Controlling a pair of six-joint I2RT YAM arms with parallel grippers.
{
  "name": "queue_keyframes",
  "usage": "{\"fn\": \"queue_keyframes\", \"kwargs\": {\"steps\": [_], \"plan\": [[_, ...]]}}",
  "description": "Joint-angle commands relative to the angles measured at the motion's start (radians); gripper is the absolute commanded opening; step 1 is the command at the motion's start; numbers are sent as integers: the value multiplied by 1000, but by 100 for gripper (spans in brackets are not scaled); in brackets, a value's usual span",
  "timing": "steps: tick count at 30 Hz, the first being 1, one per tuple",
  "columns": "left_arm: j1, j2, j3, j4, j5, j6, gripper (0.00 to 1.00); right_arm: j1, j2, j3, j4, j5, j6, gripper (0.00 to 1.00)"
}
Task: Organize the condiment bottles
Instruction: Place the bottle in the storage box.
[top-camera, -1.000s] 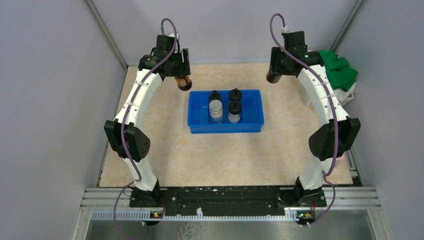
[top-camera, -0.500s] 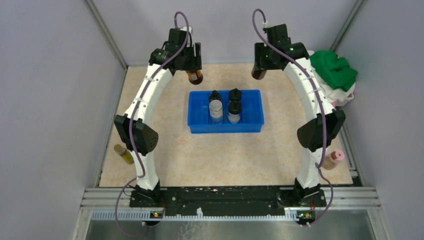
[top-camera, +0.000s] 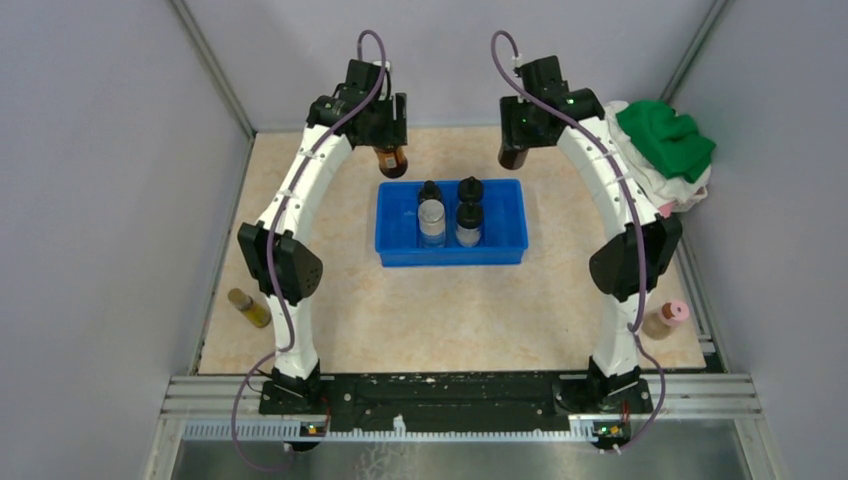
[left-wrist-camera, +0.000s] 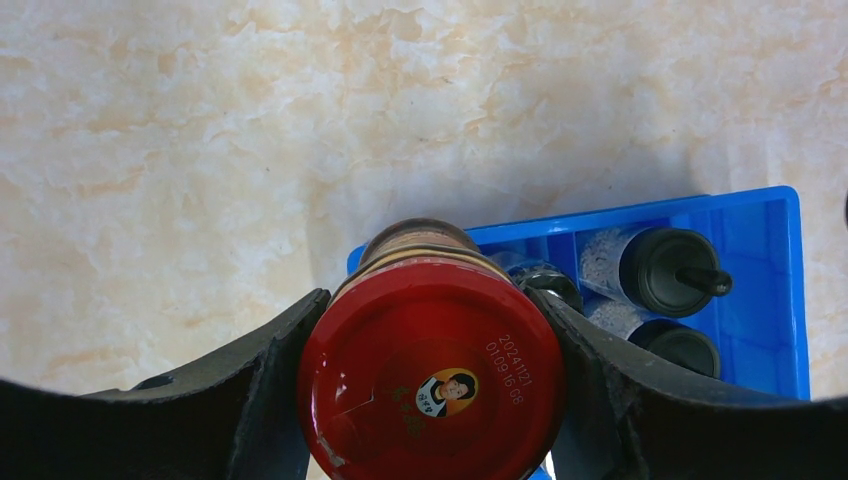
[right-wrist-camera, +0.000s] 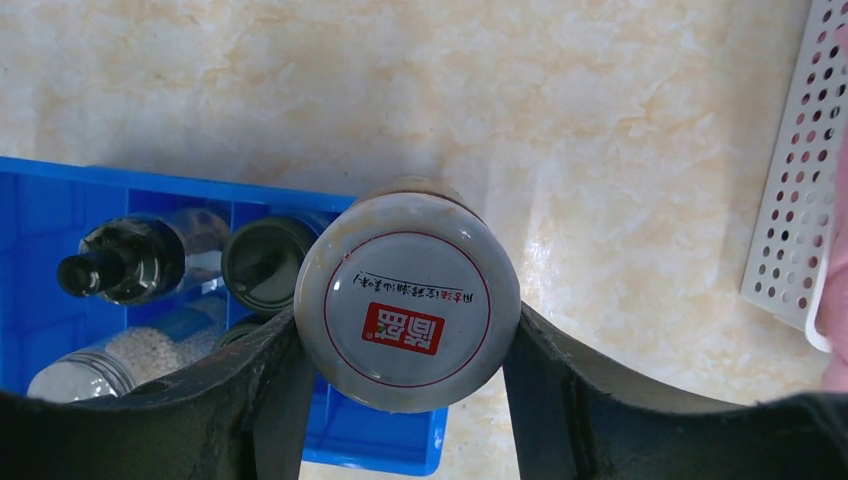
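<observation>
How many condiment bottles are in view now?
8: four bottles in the blue tray, a red-capped jar in the left gripper, a silver-capped jar in the right gripper, a yellowish bottle far left, a pink-capped bottle far right. More may be hidden.

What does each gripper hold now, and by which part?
The left gripper holds a red-capped jar, the right gripper a silver-capped jar. Each is clamped at the sides of its cap, body hanging below.
</observation>
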Motion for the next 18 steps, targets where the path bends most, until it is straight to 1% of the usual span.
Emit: {"fn": "queue_keyframes", "kwargs": {"steps": [1,9,18], "plan": [[-1,-56,-14,113,5,-10,0,7,-45,-46,114,4,-8,0],[-1,-81,-117,157,12,-17,0,19,-66,-155,172,-15,2,0],[-1,-103,-200,203,24,-27,0,23,-66,-220,221,-29,8,0]]}}
